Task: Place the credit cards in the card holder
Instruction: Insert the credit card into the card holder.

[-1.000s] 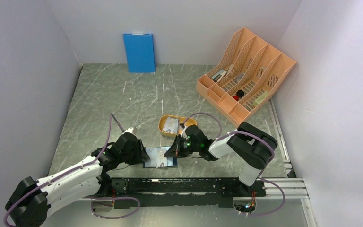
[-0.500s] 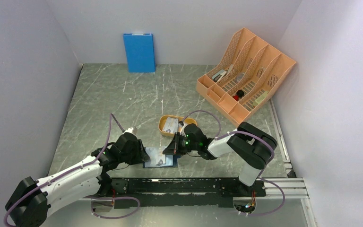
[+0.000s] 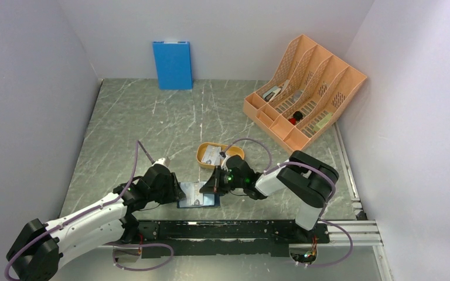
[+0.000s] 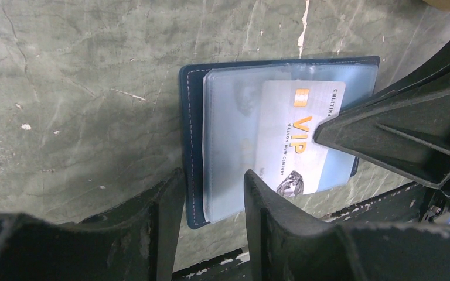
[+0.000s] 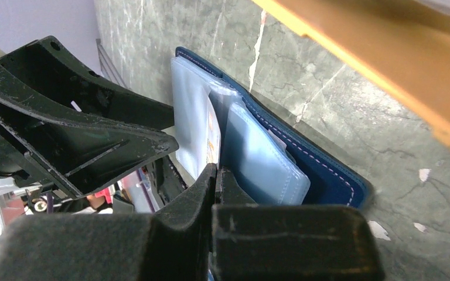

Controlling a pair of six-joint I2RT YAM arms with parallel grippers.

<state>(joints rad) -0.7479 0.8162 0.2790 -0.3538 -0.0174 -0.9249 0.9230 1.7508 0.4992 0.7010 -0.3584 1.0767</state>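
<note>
The navy card holder (image 3: 198,195) lies open at the table's near edge, its pale clear pockets up (image 4: 234,117). A silver credit card printed "VIP" (image 4: 296,137) sits part way in a clear pocket. My right gripper (image 3: 211,186) is shut on that card's right end (image 5: 214,137); its fingers (image 4: 387,126) come in from the right. My left gripper (image 4: 214,199) is open, its fingers astride the holder's near left corner (image 3: 179,193). Another card (image 3: 211,154) lies in the orange tray (image 3: 234,152).
An orange slotted desk organizer (image 3: 304,88) stands at the back right with small items in it. A bright blue panel (image 3: 173,64) leans on the back wall. The tray's rim (image 5: 357,52) is close above my right gripper. A black rail (image 3: 234,231) runs along the near edge.
My right gripper has moved left over the holder, carrying the VIP card further into the clear pocket. The left arm has stayed in place.
</note>
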